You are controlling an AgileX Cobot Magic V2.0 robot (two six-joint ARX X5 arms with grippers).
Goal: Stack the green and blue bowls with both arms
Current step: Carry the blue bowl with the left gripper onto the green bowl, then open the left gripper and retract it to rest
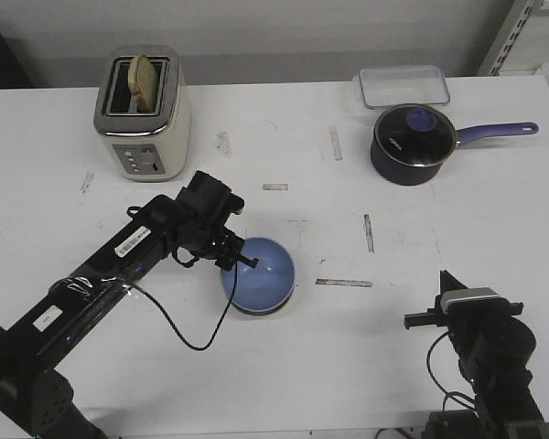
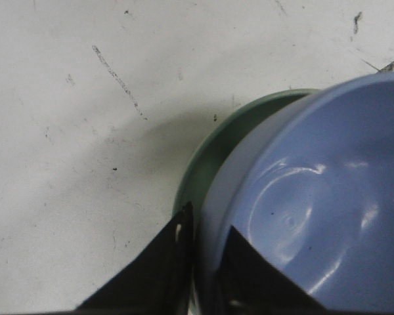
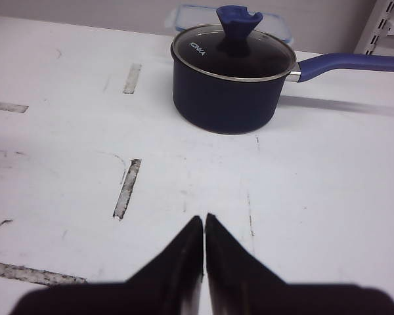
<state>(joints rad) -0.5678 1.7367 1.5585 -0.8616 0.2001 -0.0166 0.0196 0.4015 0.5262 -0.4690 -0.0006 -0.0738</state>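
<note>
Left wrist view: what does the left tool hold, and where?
The left tool pinches the blue bowl by its rim, one finger inside, one outside, above the green bowl.

glossy blue bowl (image 2: 315, 210), scuffed matt table (image 2: 65, 164)

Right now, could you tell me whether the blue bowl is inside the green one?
No: blue bowl is still held above green bowl, whose rim shows below it.
</note>
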